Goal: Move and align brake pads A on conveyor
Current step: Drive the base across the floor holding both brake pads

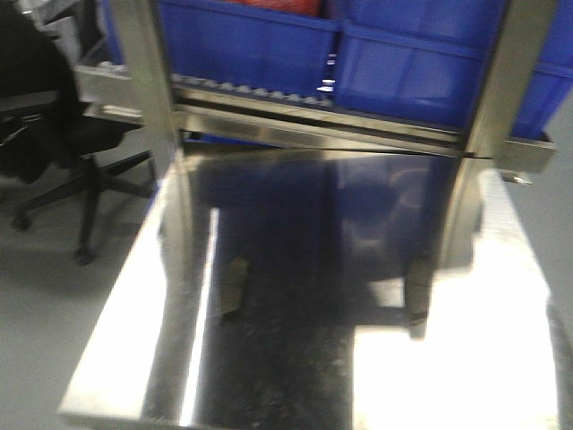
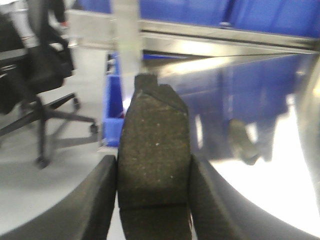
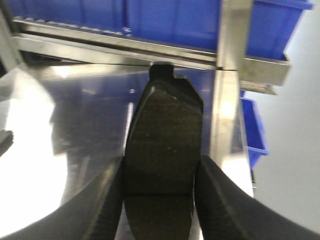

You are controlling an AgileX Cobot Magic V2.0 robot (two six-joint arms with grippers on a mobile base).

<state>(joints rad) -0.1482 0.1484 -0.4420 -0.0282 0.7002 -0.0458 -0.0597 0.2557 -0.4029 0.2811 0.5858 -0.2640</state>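
Carrying step: judging by the two wrist views, each arm is mid-transfer with one pad in its grip. Two other pads already lie on the steel bench, and the conveyor appears in none of the views.
Front view: a shiny steel bench (image 1: 269,233) sits in front of a roller rack (image 1: 313,121) loaded with blue bins (image 1: 242,40). An office chair (image 1: 81,143) stands off to one side. Neither claw shows here.
Left wrist view: the left claw (image 2: 154,195) is clamped on the left-hand pad (image 2: 155,140). The pad is a dark, speckled oblong with a notched tab at its far end, held lengthwise in the air.
Right wrist view: the right claw (image 3: 162,197) is clamped on the right-hand pad (image 3: 165,135). It has the same shape, with a faint groove crossing it near the fingers.
Next move: probably calls for swinging both arms to the belt, then setting the pads flat and parallel.
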